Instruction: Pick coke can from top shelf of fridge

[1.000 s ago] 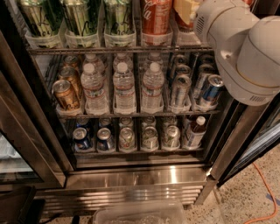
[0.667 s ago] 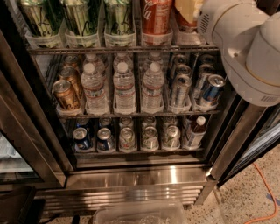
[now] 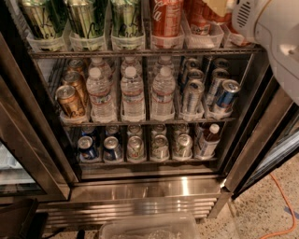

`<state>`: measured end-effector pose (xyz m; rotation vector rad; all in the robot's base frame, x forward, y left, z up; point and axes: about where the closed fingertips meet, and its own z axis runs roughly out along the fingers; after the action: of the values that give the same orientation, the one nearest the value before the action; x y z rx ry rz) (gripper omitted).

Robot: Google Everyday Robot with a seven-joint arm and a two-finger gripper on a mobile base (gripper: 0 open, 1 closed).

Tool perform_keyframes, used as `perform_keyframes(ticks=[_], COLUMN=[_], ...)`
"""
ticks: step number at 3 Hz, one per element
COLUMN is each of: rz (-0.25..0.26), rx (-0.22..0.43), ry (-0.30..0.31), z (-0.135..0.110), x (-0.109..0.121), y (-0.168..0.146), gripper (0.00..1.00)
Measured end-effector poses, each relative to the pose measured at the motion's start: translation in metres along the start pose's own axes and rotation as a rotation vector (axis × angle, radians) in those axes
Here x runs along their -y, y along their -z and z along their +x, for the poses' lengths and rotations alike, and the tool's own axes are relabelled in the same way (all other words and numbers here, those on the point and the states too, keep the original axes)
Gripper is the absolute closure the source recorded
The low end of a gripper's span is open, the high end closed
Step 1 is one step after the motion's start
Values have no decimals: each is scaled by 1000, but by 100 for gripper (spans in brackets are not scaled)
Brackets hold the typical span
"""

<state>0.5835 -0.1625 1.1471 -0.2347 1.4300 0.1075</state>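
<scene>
Speckled pale floor [image 3: 254, 212] at lower right, crossed by an orange cable [image 3: 284, 198]. A clear plastic bin [image 3: 149, 228] lies at the bottom edge; a dark object [image 3: 18, 218] occupies the lower left corner. The gripper [image 3: 218, 5] sits at the top edge, right of centre.

**Lighting: dim cabinet, warm frontal light, local glare**
The fridge [image 3: 28, 140] interior falls to near black toward the back, and the cans and bottles catch small highlights. The stainless sill [image 3: 145, 189] carries a bright glare band. The white arm [image 3: 275, 37] at upper right is nearly washed out. The gripper [image 3: 217, 6], at the top edge beside the red cans [image 3: 166, 18], reads warm tan.
</scene>
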Motion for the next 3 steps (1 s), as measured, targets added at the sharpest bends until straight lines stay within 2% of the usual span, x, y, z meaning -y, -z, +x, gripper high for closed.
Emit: perform_keyframes(ticks=[1, 2, 3], rz=[-57, -161, -221], rx=[-61, -188, -315], ry=[13, 42, 40], z=[10, 49, 80], x=[-14, -41, -29], y=[27, 68, 107], gripper=[100, 100, 100])
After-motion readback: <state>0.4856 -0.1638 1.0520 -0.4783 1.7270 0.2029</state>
